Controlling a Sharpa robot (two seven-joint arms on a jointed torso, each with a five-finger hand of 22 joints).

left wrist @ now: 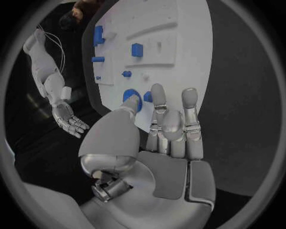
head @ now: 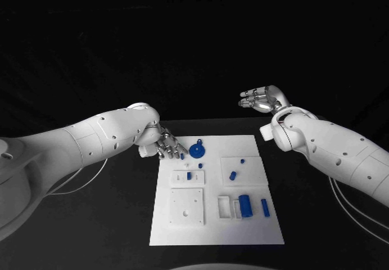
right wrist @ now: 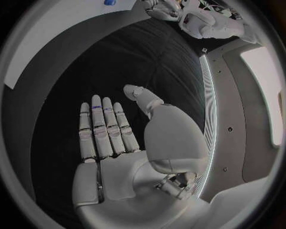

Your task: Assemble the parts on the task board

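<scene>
A black desk under a dark backdrop carries one white task board, lying lengthwise away from the robot. In the head view the board bears several raised white blocks: one square plate with small holes, a smaller block above it, a square block to its right and a low open holder beside the blue pieces. I count about seven blue parts: one round disc part with a tab near the board's far left corner, a large cylinder, a slim bar just beside it, two small pieces on the right block, one on the left block and a tiny one by the disc. No writing can be read on anything. The left hand hangs over the board's far left corner, fingers partly bent and a little apart, holding nothing, close to the disc. The right hand is raised well off the board beyond its far right corner, fingers held together and empty.

From the left wrist, that hand has parted fingers, some bent inward, with the disc part just past the thumb tip; whether it touches is unclear. The board lies beyond, and the other hand hangs open off to one side.

From the right wrist, the hand lies flat and wide, fingers side by side, over bare desk; the board's corner sits far off.
</scene>
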